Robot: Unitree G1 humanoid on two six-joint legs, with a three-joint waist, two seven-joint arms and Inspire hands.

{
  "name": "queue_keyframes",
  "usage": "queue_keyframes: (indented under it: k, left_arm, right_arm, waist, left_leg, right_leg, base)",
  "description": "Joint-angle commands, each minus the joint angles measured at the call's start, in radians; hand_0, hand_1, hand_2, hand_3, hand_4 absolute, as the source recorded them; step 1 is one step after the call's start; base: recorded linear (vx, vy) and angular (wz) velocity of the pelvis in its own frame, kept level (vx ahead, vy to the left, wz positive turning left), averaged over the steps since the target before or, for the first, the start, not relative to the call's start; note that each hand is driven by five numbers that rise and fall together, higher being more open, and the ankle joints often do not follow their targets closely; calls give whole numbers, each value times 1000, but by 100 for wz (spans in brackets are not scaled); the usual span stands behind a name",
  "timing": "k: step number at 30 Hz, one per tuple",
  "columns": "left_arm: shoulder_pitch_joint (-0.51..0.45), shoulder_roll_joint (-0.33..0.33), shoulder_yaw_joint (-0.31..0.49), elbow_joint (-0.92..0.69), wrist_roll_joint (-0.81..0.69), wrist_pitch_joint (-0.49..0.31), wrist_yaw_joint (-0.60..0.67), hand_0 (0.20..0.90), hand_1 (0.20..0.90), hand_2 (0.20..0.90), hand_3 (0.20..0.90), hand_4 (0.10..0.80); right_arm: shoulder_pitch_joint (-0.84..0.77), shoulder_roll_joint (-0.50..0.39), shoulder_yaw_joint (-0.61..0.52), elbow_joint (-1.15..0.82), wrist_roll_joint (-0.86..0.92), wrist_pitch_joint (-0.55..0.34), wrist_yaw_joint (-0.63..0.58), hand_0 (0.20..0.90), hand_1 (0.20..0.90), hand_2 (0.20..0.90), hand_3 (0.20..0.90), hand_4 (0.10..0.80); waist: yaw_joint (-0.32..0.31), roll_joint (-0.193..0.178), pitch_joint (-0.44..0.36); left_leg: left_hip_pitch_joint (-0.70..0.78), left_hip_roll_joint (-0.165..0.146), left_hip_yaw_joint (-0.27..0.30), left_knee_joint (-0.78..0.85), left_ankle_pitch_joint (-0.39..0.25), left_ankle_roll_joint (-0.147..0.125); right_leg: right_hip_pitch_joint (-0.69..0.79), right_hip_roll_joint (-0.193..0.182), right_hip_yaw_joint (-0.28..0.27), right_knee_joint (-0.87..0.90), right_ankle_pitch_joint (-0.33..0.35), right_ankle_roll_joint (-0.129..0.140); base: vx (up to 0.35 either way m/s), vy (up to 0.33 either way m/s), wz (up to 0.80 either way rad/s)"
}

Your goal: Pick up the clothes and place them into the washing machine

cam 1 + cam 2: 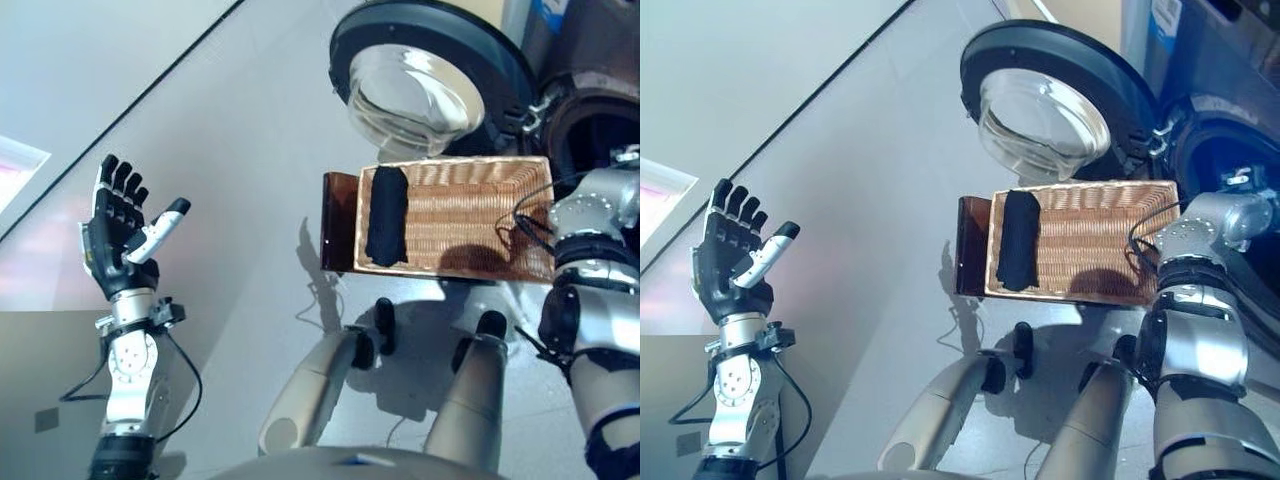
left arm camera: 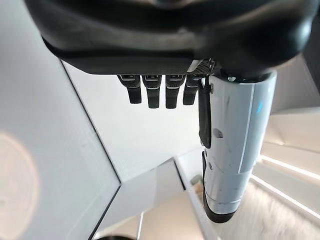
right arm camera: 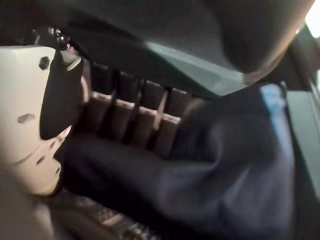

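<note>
A rolled black garment (image 1: 386, 215) lies at the left end of the wicker basket (image 1: 480, 245), which has a dark brown panel against that end. My right arm reaches past the basket into the washing machine's drum (image 1: 1230, 150). In the right wrist view my right hand (image 3: 135, 117) has its fingers and thumb closed round a dark blue cloth (image 3: 215, 170) inside the drum. My left hand (image 1: 118, 235) is raised at the far left, open and empty, with straight fingers.
The machine's round glass door (image 1: 425, 75) stands open behind the basket. Grey floor (image 1: 240, 200) spreads between my left hand and the basket.
</note>
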Motion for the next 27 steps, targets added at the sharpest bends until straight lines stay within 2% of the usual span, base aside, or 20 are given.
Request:
queue_keyframes:
  k: [1, 9, 11, 14, 18, 20, 22, 23, 24, 25, 27]
  left_arm:
    - [-18, 9, 114, -81, 0, -104, 19, 900, 900, 900, 900, 800]
    - [-9, -15, 116, -44, -15, -106, 0, 900, 900, 900, 900, 800]
    - [-7, -21, 106, -28, -23, -106, -7, 900, 900, 900, 900, 800]
    - [-7, -37, 81, 26, -42, -93, -27, 900, 900, 900, 900, 800]
    - [-7, -46, 77, 101, -35, -73, -38, 900, 900, 900, 900, 800]
    - [-9, -67, 83, 129, -39, -60, -47, 900, 900, 900, 900, 800]
    - [-10, -72, 91, 158, -29, -63, -45, 900, 900, 900, 900, 800]
    - [-9, -70, 91, 158, -29, -63, -44, 900, 900, 900, 900, 800]
    - [-7, -75, 92, 182, -17, -56, -47, 900, 900, 900, 900, 800]
    - [-6, -74, 92, 182, -18, -56, -48, 900, 900, 900, 900, 800]
    - [9, -82, 99, 210, -11, -47, -61, 900, 900, 900, 900, 800]
  right_arm:
    - [-26, -57, 97, -178, -132, -61, 97, 900, 900, 900, 900, 800]
    - [54, 15, 64, -85, -101, -40, 143, 900, 900, 900, 900, 800]
    - [77, 40, 83, -45, -118, -17, 146, 900, 900, 900, 900, 800]
    - [157, 126, 104, 34, -133, 45, 157, 900, 900, 900, 900, 800]
    - [271, 197, 160, 144, -215, 146, 165, 900, 900, 900, 900, 800]
    - [337, 260, 170, 170, -234, 176, 174, 900, 900, 900, 900, 800]
    - [387, 308, 180, 155, -236, 181, 186, 900, 900, 900, 900, 800]
    - [389, 310, 179, 153, -236, 181, 185, 900, 900, 900, 900, 800]
    - [430, 339, 206, 182, -274, 204, 188, 900, 900, 900, 900, 800]
    - [430, 340, 206, 183, -274, 203, 189, 900, 900, 900, 900, 800]
    - [477, 366, 211, 215, -312, 225, 191, 900, 900, 900, 900, 800]
  waist:
    - [11, 34, -56]
    - [15, 40, -71]
    - [16, 35, -73]
    - [11, 17, -69]
    - [7, -31, -68]
    - [5, -58, -68]
    - [0, -90, -68]
    - [-2, -90, -66]
    - [1, -122, -77]
    - [-1, -121, -75]
    - [1, -160, -85]
  left_leg:
    - [-74, 12, -13, 17, -45, -109]
    - [-42, 6, -8, -56, -14, -100]
    - [-28, 5, -9, -74, -6, -97]
    - [5, 13, -2, -123, 36, -89]
    - [85, 15, -25, -191, 62, -94]
    - [128, 16, -38, -227, 76, -101]
    - [169, 19, -55, -260, 86, -107]
    - [174, 19, -57, -264, 87, -107]
    - [214, 24, -72, -292, 94, -110]
    - [220, 24, -73, -295, 96, -111]
    - [272, 31, -88, -320, 95, -112]
  right_leg:
    - [22, 40, -33, 88, -123, -105]
    - [42, 44, -28, 41, -93, -99]
    - [54, 45, -28, 24, -85, -97]
    - [101, 48, -54, -36, -37, -97]
    - [208, 54, -87, -138, -3, -91]
    - [273, 55, -109, -194, 10, -86]
    - [332, 57, -128, -255, 24, -81]
    - [339, 57, -131, -260, 26, -81]
    - [390, 58, -148, -307, 38, -75]
    - [398, 58, -150, -313, 40, -75]
    - [467, 59, -172, -375, 57, -65]
  base:
    - [27, 72, -15]
    - [-1, 49, -4]
    - [-1, 33, -9]
    - [-73, 17, -15]
    - [58, -33, -9]
    - [63, -50, 1]
    - [47, -59, 10]
    - [79, -68, 11]
    - [59, -36, 8]
    - [104, -77, 11]
    - [92, -71, 7]
